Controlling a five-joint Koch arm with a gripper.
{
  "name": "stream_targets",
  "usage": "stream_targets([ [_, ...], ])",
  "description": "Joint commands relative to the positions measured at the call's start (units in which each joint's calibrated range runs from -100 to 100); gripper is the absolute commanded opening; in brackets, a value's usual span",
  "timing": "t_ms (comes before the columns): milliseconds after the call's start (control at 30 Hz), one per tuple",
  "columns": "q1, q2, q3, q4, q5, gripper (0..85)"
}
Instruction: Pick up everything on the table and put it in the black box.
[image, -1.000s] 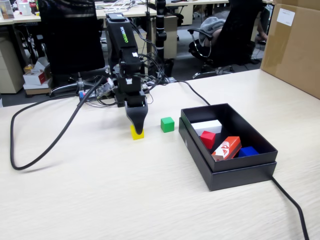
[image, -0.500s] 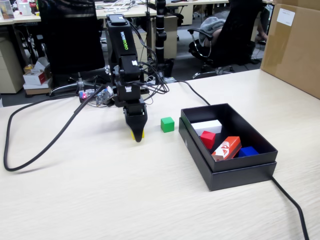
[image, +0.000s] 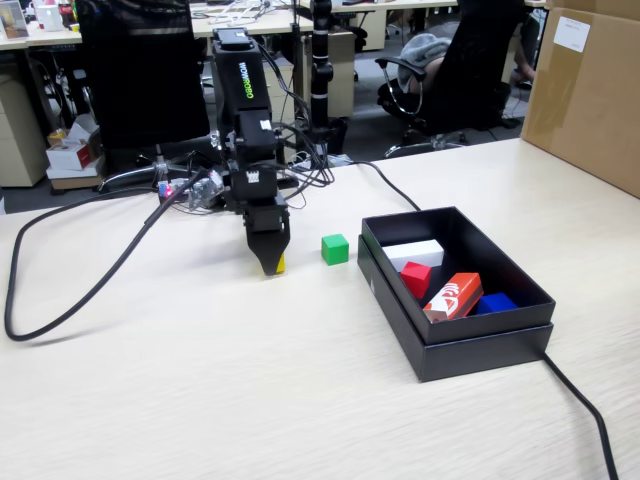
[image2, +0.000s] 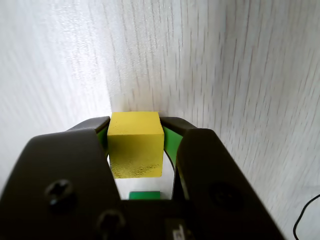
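Wrist view — pincer (image2: 135, 131) clamped on the yellow cube (image2: 135, 144), both jaws pressing its sides.

Behind your desk the fixed view opens onto an office. A black office chair (image: 140, 75) stands at the upper left, its tall back dark against the pale desks (image: 40, 38) beyond it. At the upper right you have a second black chair (image: 470, 70) with grey cloth draped over its armrest. A big brown cardboard carton (image: 590, 95) fills the right edge. Small boxes (image: 72, 152) sit on the floor at far left. Lighting is even and soft.
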Motion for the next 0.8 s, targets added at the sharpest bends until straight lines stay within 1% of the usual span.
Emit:
stream_targets([
  [0, 0.2, -7.6, 6.0, -3.1, 0.0, 3.5],
  [167, 2.5, -16.5, 12.2, -3.3, 0.3, 3.5],
  [300, 6.0, -15.2, 21.2, -2.7, 0.4, 3.6],
  [400, 9.6, -4.8, 38.2, -2.3, 0.3, 3.6],
  [500, 12.6, 6.6, 49.2, -2.5, 0.6, 3.6],
  [767, 16.0, 24.7, 53.3, -2.5, 3.9, 4.0],
])
